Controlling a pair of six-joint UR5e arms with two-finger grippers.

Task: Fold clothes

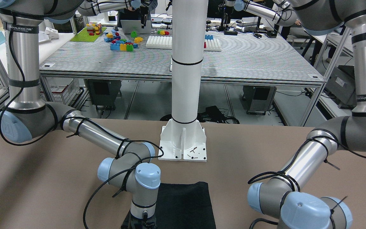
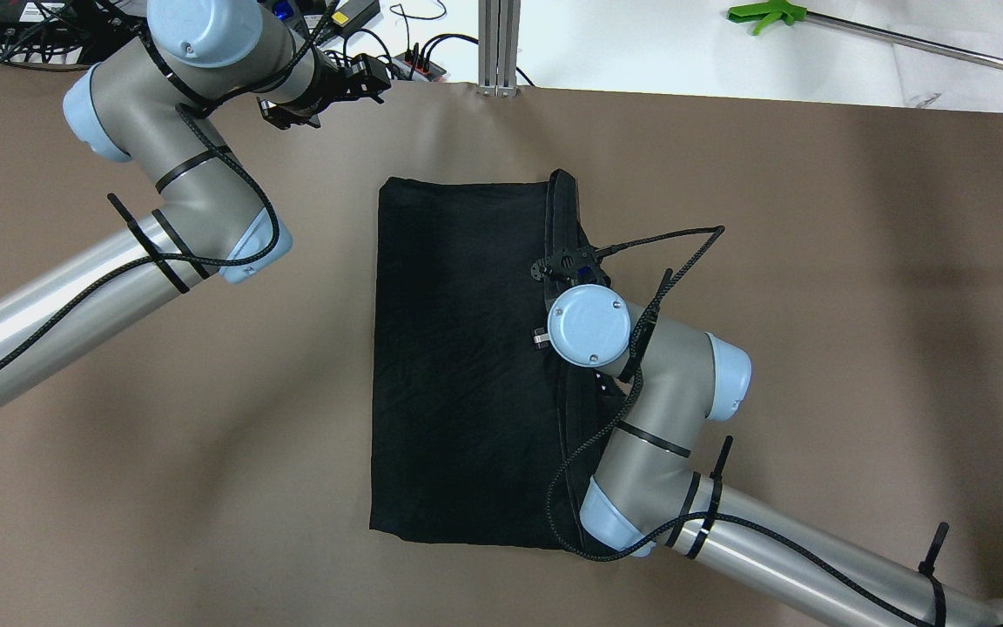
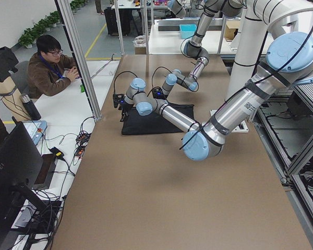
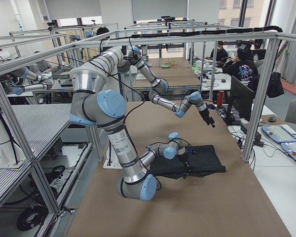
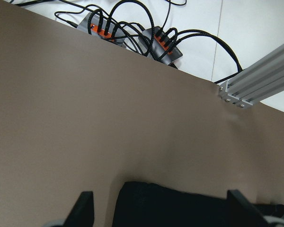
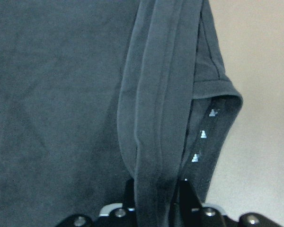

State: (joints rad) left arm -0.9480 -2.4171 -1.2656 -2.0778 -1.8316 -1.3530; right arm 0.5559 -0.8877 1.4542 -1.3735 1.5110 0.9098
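Observation:
The black cloth (image 2: pixel 458 366) lies flat on the brown table, folded into a tall rectangle. It also shows in the front view (image 1: pixel 186 203). My right gripper (image 6: pixel 158 191) is shut on a raised fold of the cloth's right hem, and the fabric band (image 6: pixel 156 94) runs up from between its fingers. In the overhead view its wrist (image 2: pixel 589 324) hangs over the cloth's right edge. My left gripper (image 2: pixel 366 77) is open and empty, held above the table's far left, beyond the cloth's far left corner (image 5: pixel 146 194). Its fingertips (image 5: pixel 84 208) stand wide apart.
The white pole's base plate (image 1: pixel 183 144) stands behind the cloth on the robot's side. An aluminium post (image 2: pixel 499 43) and power strips with cables (image 5: pixel 132 38) sit at the far table edge. A seated operator (image 3: pixel 49 67) is beyond that edge.

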